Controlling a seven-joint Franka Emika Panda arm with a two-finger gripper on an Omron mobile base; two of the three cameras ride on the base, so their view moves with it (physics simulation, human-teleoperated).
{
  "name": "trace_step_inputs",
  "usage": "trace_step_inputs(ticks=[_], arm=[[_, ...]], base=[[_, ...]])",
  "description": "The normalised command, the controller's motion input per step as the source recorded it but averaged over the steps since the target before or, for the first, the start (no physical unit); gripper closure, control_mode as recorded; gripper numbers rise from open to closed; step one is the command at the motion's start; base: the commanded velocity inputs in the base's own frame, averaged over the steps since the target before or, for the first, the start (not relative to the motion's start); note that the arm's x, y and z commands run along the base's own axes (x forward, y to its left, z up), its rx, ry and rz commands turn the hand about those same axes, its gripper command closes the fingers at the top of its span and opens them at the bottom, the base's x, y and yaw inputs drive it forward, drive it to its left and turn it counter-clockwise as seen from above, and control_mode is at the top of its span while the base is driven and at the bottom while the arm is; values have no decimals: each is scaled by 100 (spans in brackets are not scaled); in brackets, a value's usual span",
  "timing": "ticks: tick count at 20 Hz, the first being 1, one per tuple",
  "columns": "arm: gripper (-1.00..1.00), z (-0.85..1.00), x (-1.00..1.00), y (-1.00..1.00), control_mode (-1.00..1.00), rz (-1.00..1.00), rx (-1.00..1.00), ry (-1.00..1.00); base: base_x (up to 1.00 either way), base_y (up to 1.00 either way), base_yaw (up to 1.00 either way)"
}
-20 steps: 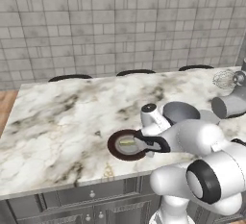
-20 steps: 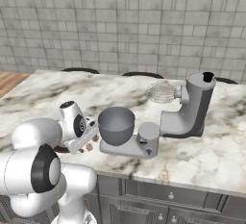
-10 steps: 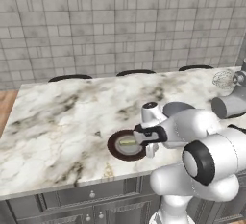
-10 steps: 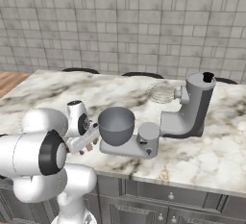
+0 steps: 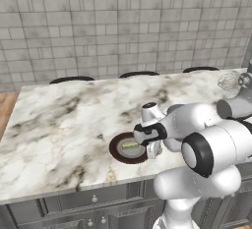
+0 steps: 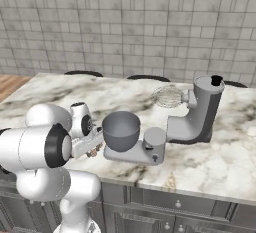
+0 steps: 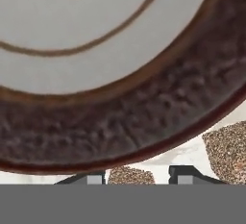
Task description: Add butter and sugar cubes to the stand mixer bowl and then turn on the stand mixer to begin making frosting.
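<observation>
Gripper (image 7: pixel 136 179) low at the counter's (image 5: pixel 59 125) front edge, fingers flanking a sugar cube (image 7: pixel 129 175) beside the plate (image 7: pixel 144 122), grasp uncertain, no readable writing.

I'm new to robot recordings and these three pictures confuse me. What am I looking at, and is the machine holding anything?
A white robot arm works at a marble counter. Two pictures come from cameras behind it, left and right; the third looks along its gripper. On the counter: a dark brown plate with the butter, a stand mixer and its grey bowl. In the hand view, a tan sugar cube sits between the two fingertips, another cube beside it. A firm grip isn't clear yet.
</observation>
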Motion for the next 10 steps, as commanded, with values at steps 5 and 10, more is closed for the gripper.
trace_step_inputs(ticks=[5, 10], arm=[[100, 12, -4, -35, -100, -7, 3, 0], [100, 90, -21, -12, -100, -1, 7, 0]], base=[[0, 0, 0], [0, 0, 0]])
